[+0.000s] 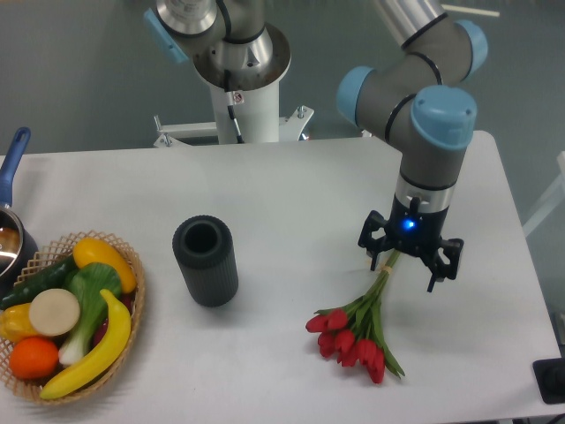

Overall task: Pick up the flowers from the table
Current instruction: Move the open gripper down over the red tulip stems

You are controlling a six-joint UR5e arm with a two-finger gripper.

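While spread, the hand [404, 265] is still well above the flowers' [357, 329] slender stems.

No readable text, labels, brands or numbers anywhere in view. Small red mark on white robot base [237, 95]: too small to read. Blue light on claw [407, 261] body: a lamp only, no characters.
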